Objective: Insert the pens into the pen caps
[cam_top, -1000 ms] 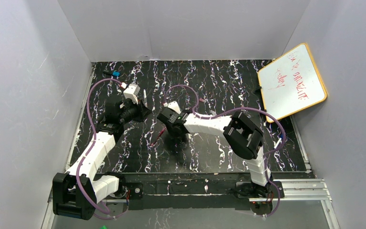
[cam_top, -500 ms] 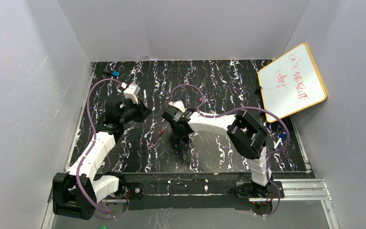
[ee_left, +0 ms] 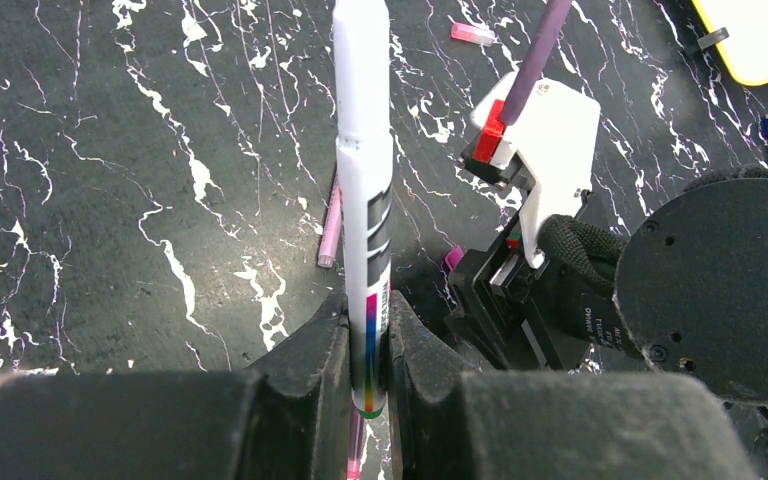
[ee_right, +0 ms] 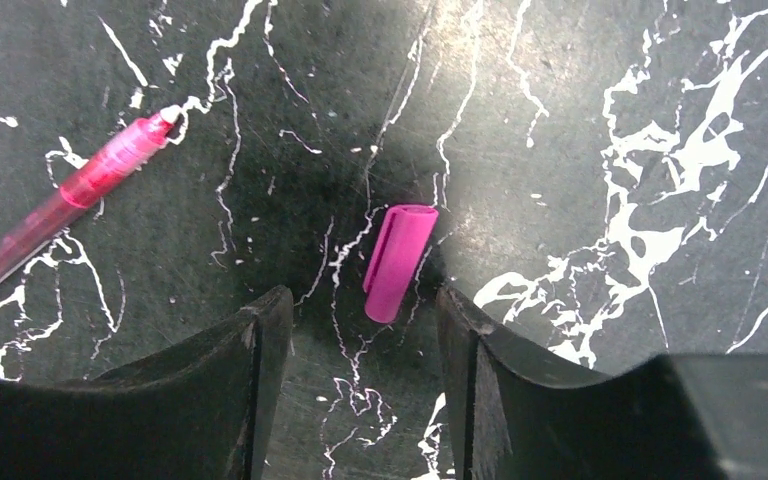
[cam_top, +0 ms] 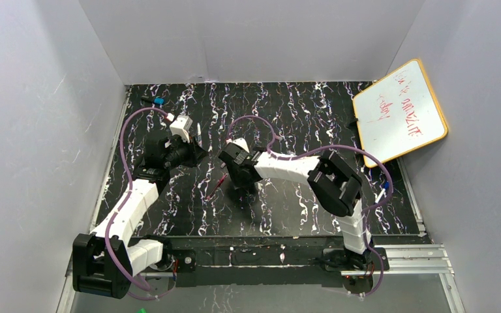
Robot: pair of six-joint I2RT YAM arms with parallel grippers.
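We saw the left gripper [ee_left: 368, 345] clenched on the whitish pen [ee_left: 364, 190]. The pen stood up between its fingers, with grey bands and a rainbow stripe on the stretch nearest the grip. This gripper sat nearer the left edge of the counter [cam_top: 300, 104] than the right, roughly midway between the near and far edges.

The right gripper [ee_right: 360, 345] was spread wide, grasping nothing, and pointed down at the middle of the counter. The magenta pen cap [ee_right: 398, 262] lay flat there. Its near end reached just between the two fingertips, and we could see it touching neither. The red pen [ee_right: 65, 220] lay flat near the cap, on the side toward the left edge and clear of both fingers.

A paler pink cap [ee_left: 472, 33] lay alone beyond the right gripper, toward the far right corner, where the whiteboard [cam_top: 401, 111] leaned.
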